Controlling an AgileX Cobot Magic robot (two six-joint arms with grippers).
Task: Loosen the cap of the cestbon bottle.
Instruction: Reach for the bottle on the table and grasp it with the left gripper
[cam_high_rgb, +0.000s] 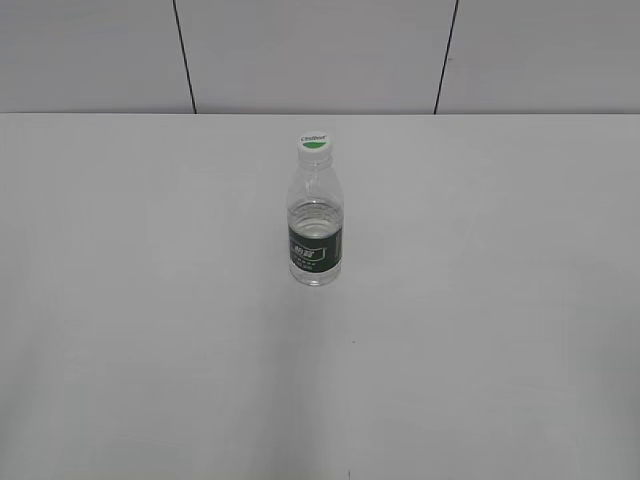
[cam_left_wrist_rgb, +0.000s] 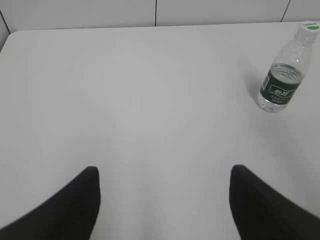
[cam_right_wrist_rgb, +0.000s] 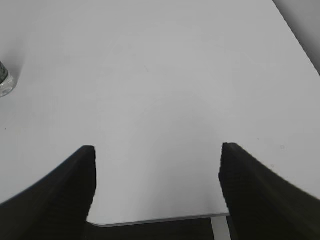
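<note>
The white surface (cam_high_rgb: 150, 330) fills nearly all of the exterior view, with a pale panelled wall (cam_high_rgb: 310, 50) behind its far edge. Neither arm shows in that view.

In the left wrist view the left pincer (cam_left_wrist_rgb: 165, 200) hangs over bare surface, its two dark fingers (cam_left_wrist_rgb: 75, 205) spread wide apart with nothing between them. In the right wrist view the right pincer (cam_right_wrist_rgb: 157, 185) is likewise spread wide and empty, sitting above the near edge of the surface.

The cestbon bottle (cam_high_rgb: 317, 215) stands upright near the middle of the surface, a little toward the far side, well apart from both pincers. Its long axis runs vertical, base down on the surface and neck pointing straight up. A dark green label band wraps its lower body, and the clear ribbed shoulders rise above that. From the left wrist it appears at the upper right; from the right wrist only a sliver of its base shows at the left edge.

The cap (cam_high_rgb: 315, 143) sits on top of the neck, white with a green mark facing upward.
</note>
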